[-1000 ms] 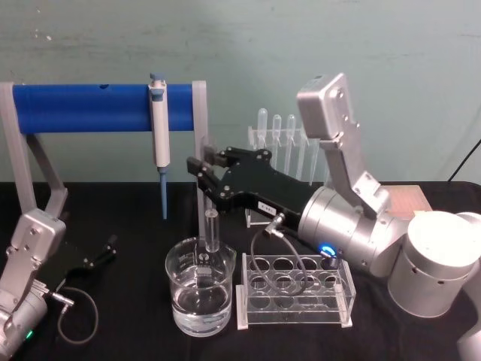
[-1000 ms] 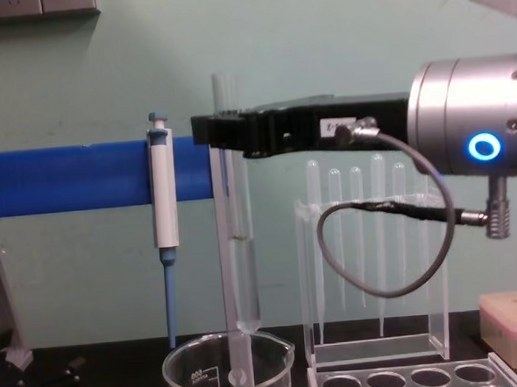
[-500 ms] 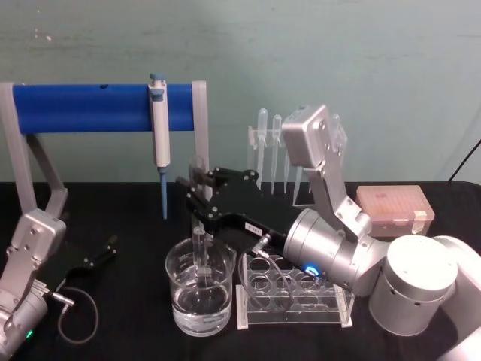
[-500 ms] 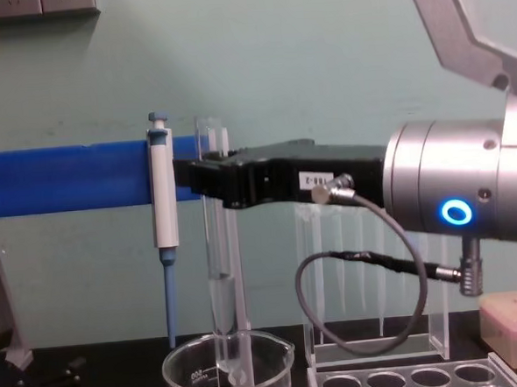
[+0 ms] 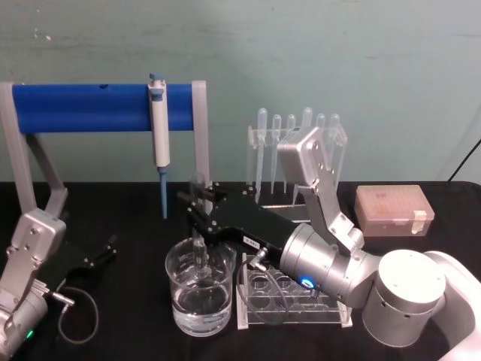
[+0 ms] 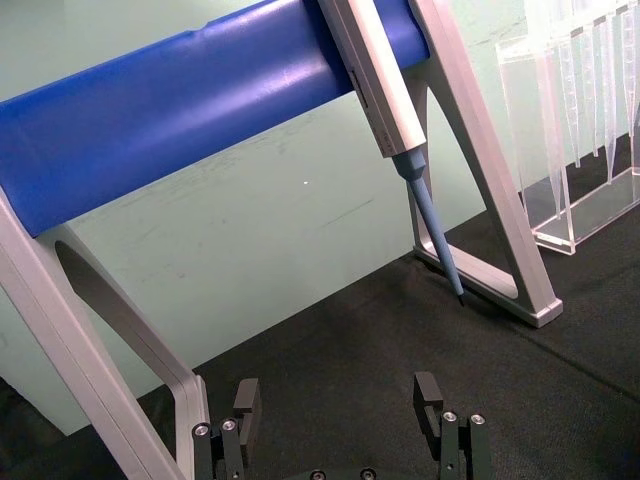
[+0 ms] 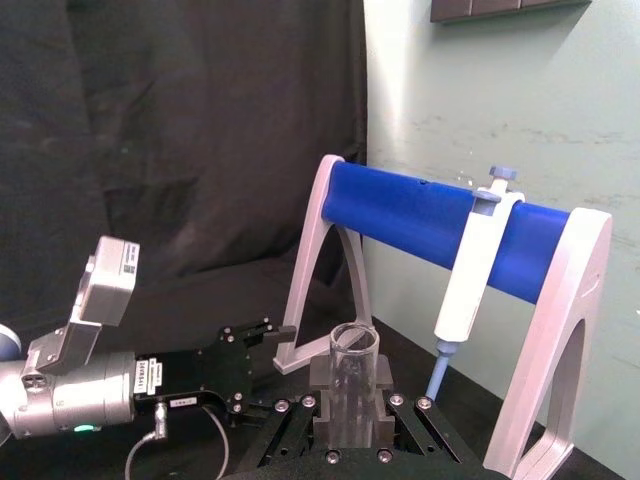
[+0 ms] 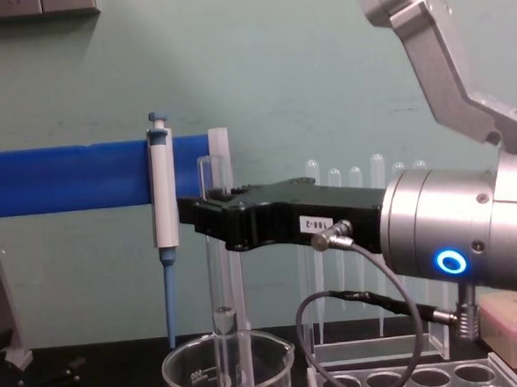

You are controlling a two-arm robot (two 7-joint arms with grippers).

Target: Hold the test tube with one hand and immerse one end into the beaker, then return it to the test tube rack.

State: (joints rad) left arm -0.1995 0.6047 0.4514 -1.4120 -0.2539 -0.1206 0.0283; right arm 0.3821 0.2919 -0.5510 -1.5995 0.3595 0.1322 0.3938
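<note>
My right gripper (image 5: 197,209) is shut on the test tube (image 5: 197,188), a clear upright glass cylinder with an open rim. The tube's lower end stands inside the beaker (image 5: 180,293), a wide glass vessel part-filled with clear liquid, at the table's front centre. In the chest view the black fingers (image 8: 209,223) clamp the test tube (image 8: 213,275) below its rim, above the beaker (image 8: 186,378). The right wrist view shows the test tube (image 7: 352,385) between the pads. My left gripper (image 6: 337,400) rests open and parked at the front left (image 5: 98,256).
A blue bar on grey legs (image 5: 83,107) carries a blue-and-white pipettor (image 5: 158,128) just behind the beaker. A clear tube rack (image 5: 331,308) lies right of the beaker, an acrylic pipette stand (image 5: 263,158) behind it, a pink box (image 5: 394,210) far right.
My right gripper has come down and slightly left with the test tube, sinking its lower end deeper into the beaker. The left arm has not moved.
</note>
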